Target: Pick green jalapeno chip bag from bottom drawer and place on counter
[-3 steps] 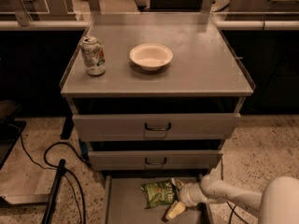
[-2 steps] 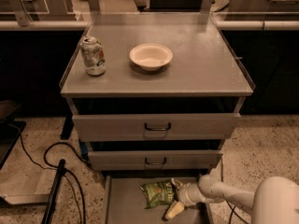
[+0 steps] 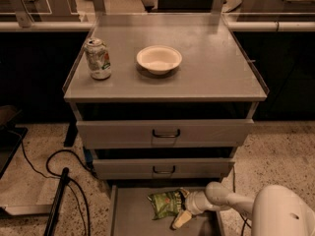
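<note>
A grey counter [image 3: 216,77] carries a soda can [image 3: 98,58] and a white bowl [image 3: 159,59]. Below the two upper drawers [image 3: 165,132], the bottom drawer [image 3: 130,215] stands pulled out, likely so its tray can be reached. A white arm [image 3: 231,200] reaches in low from the right. The green jalapeno chip bag [image 3: 165,204] lies flat in the tray, its long axis running left to right. Its right end meets the gripper [image 3: 183,209]; the claw is open and has not clamped on it.
</note>
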`<state>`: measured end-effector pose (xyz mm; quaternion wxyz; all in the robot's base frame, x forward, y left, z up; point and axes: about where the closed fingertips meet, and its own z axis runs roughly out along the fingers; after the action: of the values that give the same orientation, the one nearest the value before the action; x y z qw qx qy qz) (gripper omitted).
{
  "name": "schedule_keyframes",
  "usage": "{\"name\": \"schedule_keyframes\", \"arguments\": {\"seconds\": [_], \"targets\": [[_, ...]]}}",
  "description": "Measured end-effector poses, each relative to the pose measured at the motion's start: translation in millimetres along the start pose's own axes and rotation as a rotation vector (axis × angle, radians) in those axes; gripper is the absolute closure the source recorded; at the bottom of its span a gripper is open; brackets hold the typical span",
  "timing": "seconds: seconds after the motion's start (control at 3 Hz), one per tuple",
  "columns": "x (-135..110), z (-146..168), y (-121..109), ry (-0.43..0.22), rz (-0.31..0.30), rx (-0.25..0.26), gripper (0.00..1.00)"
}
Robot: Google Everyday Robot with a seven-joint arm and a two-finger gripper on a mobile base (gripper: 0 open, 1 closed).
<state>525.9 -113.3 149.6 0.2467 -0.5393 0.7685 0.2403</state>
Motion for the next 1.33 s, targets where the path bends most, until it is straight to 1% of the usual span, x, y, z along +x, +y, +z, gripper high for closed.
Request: {"name": "schedule_keyframes", "arguments": {"seconds": [1.0,1.33], "targets": [[9,30,-25,0.001,0.032,-0.023,0.00],[9,30,-27,0.001,0.032,-0.021,0.20]]}}
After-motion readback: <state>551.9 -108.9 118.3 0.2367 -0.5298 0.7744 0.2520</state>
